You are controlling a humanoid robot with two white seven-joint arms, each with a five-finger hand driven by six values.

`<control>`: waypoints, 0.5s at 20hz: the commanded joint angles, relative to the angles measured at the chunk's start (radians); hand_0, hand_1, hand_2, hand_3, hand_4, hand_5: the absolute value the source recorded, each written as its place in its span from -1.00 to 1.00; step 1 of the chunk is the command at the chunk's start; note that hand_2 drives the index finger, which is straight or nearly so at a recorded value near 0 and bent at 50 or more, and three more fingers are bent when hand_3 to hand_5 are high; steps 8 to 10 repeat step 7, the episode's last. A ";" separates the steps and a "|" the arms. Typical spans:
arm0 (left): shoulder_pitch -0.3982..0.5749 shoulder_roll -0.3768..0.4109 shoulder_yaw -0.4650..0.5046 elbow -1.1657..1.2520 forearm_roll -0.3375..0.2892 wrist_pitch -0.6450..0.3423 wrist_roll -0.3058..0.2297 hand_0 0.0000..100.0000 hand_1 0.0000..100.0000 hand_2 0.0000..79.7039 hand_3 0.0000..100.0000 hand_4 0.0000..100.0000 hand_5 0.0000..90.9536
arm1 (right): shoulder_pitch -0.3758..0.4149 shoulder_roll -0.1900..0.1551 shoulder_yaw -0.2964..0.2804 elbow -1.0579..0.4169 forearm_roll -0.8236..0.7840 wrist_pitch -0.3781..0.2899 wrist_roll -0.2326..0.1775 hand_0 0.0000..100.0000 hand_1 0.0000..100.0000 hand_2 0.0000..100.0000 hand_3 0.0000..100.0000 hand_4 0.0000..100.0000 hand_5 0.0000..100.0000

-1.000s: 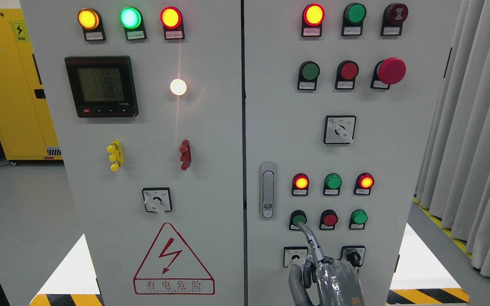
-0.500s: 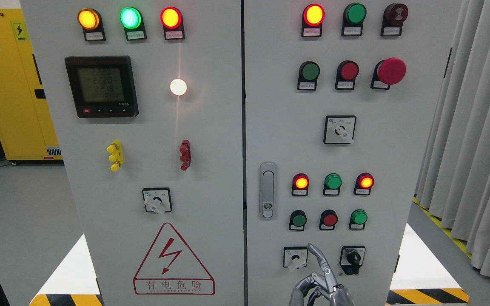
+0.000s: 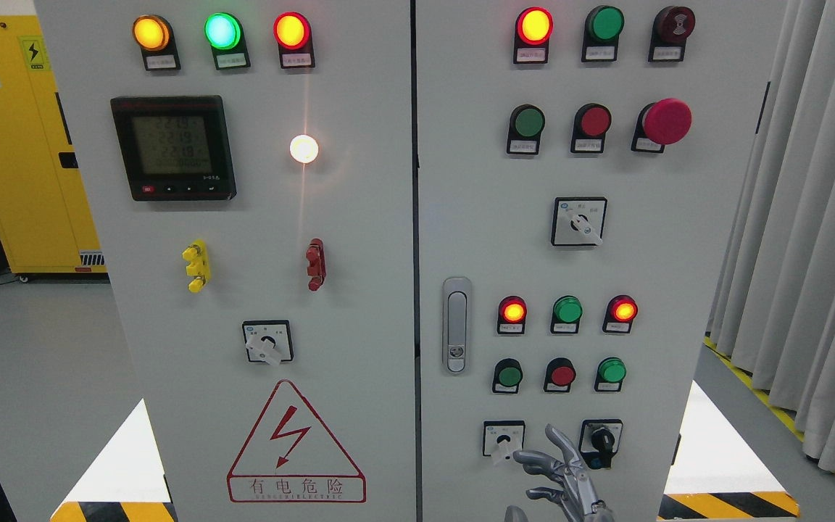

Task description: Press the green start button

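The right hand (image 3: 559, 475) shows at the bottom edge with its grey fingers (image 3: 557, 438) spread and holding nothing, between two selector switches (image 3: 503, 439). Above and left of it, apart from the fingertips, sits the green start button (image 3: 509, 375): a dark green round cap in a black collar, leftmost in its row, beside a red button (image 3: 562, 375). Bare grey panel (image 3: 475, 239) surrounds it.

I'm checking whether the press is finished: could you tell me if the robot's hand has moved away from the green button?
Yes. The right hand has dropped below the green button, fingers now spread.
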 commanded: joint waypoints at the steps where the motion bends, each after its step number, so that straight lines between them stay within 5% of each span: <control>1: 0.000 0.000 0.001 0.000 0.000 0.000 -0.001 -0.76 0.11 -1.00 -1.00 -1.00 -1.00 | 0.007 -0.001 0.034 -0.021 -0.021 -0.001 0.017 0.19 0.29 -1.00 -1.00 -1.00 -1.00; 10: 0.000 0.000 -0.001 0.000 0.000 0.000 -0.001 -0.76 0.11 -1.00 -1.00 -1.00 -1.00 | 0.009 -0.001 0.039 -0.018 -0.021 0.000 0.020 0.17 0.29 -1.00 -1.00 -1.00 -1.00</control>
